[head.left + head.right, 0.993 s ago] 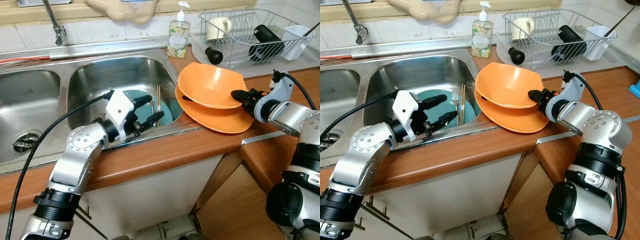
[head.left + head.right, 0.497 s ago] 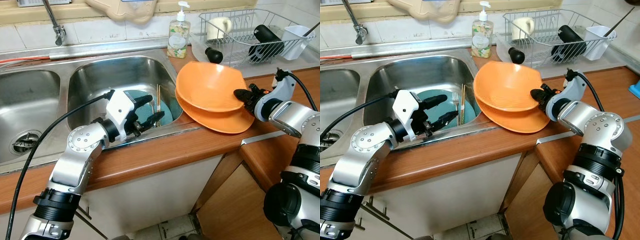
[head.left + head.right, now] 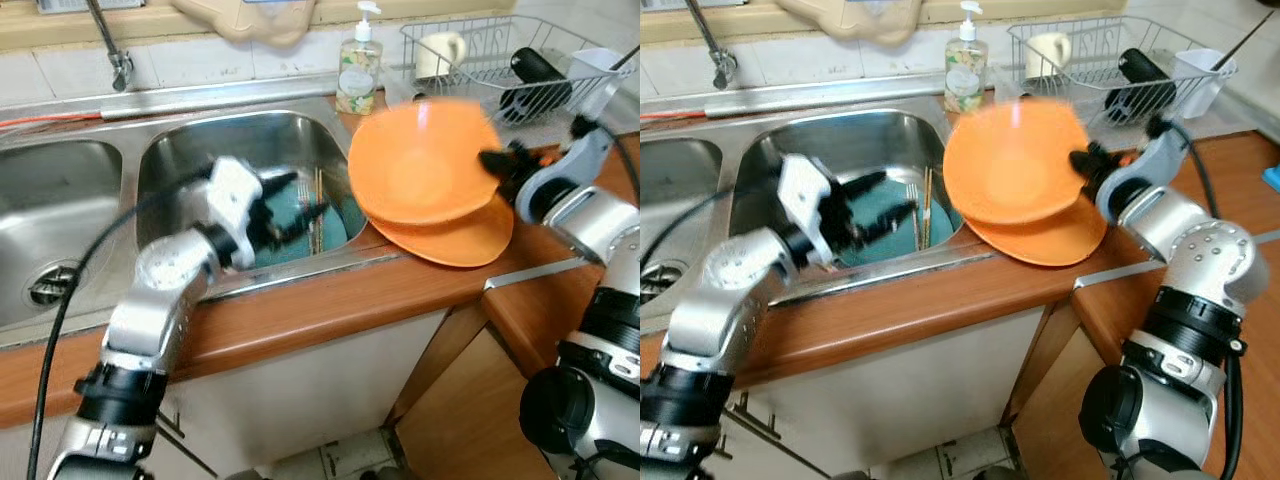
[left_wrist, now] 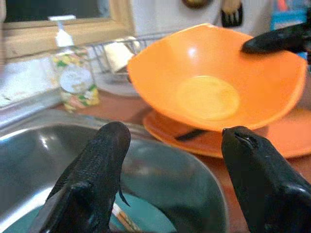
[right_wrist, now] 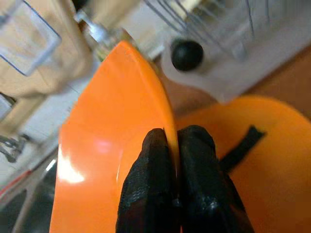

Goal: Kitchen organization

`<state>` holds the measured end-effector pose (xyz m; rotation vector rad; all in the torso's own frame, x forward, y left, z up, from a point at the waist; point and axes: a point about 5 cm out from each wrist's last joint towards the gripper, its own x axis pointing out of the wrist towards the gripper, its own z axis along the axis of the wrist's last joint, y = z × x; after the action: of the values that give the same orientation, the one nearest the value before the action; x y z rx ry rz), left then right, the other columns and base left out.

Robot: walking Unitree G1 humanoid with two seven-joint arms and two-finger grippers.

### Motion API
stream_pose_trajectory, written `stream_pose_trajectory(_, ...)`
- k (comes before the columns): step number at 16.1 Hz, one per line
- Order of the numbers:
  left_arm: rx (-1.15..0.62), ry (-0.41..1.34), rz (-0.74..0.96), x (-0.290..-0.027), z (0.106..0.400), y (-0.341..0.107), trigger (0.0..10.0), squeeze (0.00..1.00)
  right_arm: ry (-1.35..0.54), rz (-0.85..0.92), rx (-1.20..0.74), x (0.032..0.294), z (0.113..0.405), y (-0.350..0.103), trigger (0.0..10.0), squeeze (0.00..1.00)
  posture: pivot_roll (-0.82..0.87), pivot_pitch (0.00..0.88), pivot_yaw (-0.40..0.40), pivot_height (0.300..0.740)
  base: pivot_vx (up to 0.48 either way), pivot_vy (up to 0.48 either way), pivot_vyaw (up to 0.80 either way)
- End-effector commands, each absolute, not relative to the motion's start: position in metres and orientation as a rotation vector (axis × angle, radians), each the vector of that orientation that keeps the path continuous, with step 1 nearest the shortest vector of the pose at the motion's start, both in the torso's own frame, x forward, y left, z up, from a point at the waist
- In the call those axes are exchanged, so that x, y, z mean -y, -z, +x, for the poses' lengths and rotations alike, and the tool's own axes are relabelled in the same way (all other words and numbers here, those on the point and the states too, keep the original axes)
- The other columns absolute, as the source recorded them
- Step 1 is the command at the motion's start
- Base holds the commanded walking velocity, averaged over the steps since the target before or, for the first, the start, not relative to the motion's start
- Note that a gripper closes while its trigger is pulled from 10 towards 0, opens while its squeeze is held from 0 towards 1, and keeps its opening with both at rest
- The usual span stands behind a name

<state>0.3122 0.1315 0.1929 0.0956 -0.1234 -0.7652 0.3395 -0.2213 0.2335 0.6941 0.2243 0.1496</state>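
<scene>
- My right gripper (image 5: 172, 160) has its fingers pinched tight on the rim of the orange bowl (image 3: 420, 160), one finger on each side of the edge.
- I see the bowl tipped up on its side above the orange plate (image 3: 450, 235); whether its lower edge touches the plate, I cannot tell.
- The plate lies on the wooden counter (image 3: 330, 310), at the sink's right edge, and a dark utensil (image 5: 240, 148) rests on it.
- My left gripper (image 4: 172, 150) hangs over the right-hand sink basin (image 3: 190, 160) with its fingers spread wide and nothing between them.
- In that basin I make out a teal plate (image 3: 880, 225), with a fork (image 3: 912, 205) and chopsticks (image 3: 927, 205) lying on it.
- At the back edge of the counter stands a soap bottle (image 3: 358, 65).
- The dish rack (image 3: 480, 60) sits in the back right corner, holding a cream mug (image 3: 440, 50) and a black bottle (image 3: 535, 75).
</scene>
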Motion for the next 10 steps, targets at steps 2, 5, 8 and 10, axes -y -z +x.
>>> stream_pose_trajectory(2,0.083,0.76,-0.007,-0.13,0.319,-0.192,10.0,0.0,-0.26,0.678,-0.085,0.214,0.337,-0.263,0.0,0.0,-0.15,0.0,0.019,0.74,0.0,0.0,0.0)
stream_pose_trajectory(5,0.057,0.772,-0.17,-0.124,0.327,-0.195,10.0,0.0,-0.376,0.57,-0.034,0.197,0.33,-0.277,0.0,0.0,-0.15,0.0,0.021,0.74,0.0,0.0,0.0)
stream_pose_trajectory(8,0.057,0.795,-0.253,-0.119,0.33,-0.199,10.0,0.0,-0.42,0.482,-0.032,0.19,0.326,-0.278,0.0,0.0,-0.16,0.0,0.022,0.74,0.0,0.0,0.0)
stream_pose_trajectory(10,0.028,0.762,-0.341,-0.123,0.338,-0.195,10.0,0.0,-0.494,0.443,-0.009,0.18,0.319,-0.28,0.0,0.0,-0.16,0.0,0.024,0.74,0.0,0.0,0.0)
